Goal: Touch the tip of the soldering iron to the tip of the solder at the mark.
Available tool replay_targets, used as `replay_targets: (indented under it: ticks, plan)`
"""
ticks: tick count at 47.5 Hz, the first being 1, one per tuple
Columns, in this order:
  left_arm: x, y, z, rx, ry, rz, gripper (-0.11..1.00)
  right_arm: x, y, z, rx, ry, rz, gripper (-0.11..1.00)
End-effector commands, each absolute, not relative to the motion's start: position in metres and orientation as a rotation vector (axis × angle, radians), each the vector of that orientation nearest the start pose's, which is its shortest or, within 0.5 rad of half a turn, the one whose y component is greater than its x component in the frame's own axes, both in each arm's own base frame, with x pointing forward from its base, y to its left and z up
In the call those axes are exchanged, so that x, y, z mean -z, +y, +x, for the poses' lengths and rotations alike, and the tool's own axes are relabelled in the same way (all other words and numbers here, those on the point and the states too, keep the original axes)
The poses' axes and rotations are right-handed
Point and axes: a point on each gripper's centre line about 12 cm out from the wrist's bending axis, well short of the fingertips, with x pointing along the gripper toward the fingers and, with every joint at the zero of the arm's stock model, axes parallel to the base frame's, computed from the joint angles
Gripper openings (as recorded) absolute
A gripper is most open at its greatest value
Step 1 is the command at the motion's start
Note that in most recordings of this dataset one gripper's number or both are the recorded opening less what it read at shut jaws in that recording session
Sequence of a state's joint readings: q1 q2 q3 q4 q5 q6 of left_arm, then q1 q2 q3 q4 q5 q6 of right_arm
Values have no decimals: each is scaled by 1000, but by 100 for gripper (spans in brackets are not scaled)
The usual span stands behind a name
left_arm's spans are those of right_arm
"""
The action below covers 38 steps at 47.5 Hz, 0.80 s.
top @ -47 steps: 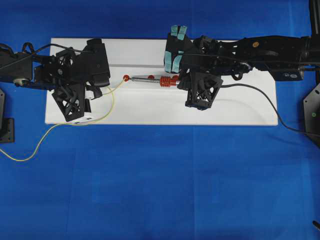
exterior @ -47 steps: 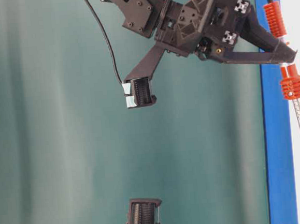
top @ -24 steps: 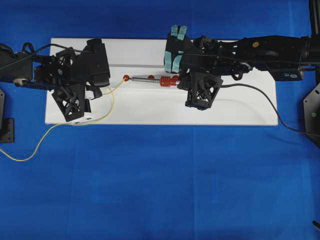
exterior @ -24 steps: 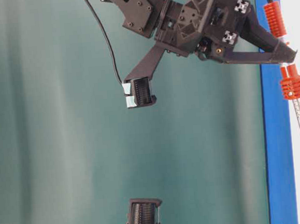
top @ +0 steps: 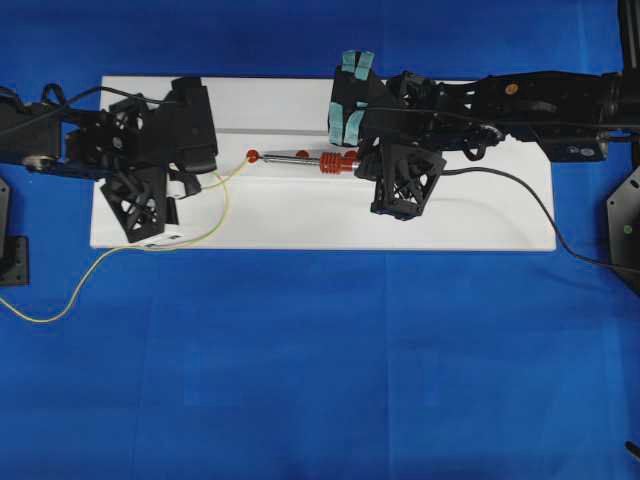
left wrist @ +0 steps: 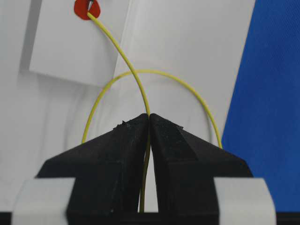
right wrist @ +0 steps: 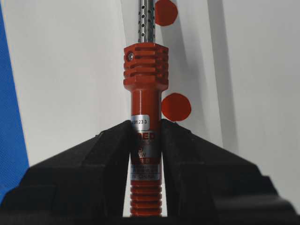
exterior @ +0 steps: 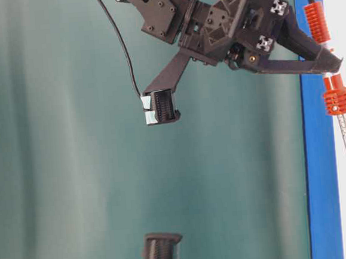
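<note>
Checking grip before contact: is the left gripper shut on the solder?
Shut: the left gripper pinches the solder between closed jaws.

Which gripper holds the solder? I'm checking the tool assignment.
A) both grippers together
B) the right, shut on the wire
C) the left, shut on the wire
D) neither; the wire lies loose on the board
C: in the left wrist view the left gripper is shut on the yellow solder, while the right gripper clamps the soldering iron.
</note>
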<state>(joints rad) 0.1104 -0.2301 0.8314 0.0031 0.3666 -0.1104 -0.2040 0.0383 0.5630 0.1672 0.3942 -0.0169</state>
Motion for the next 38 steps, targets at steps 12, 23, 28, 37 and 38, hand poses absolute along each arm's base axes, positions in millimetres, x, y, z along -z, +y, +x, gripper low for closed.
replay_targets:
  ticks: [12, 23, 28, 37, 38]
  plan:
    - [-229, 24, 276, -130, 884, -142, 3, -168, -73, 382, 198, 934, 252, 7]
    - [-245, 18, 255, -119, 835, -143, 3, -169, -73, 383, 198, 931, 252, 7]
    - [-245, 18, 253, -125, 830, -156, 3, -170, -73, 383, 198, 929, 252, 7]
    - [-244, 18, 257, -127, 844, -161, 3, -183, -72, 375, 194, 902, 239, 7]
    - [-243, 18, 257, -127, 847, -161, 3, -185, -71, 373, 194, 897, 237, 7]
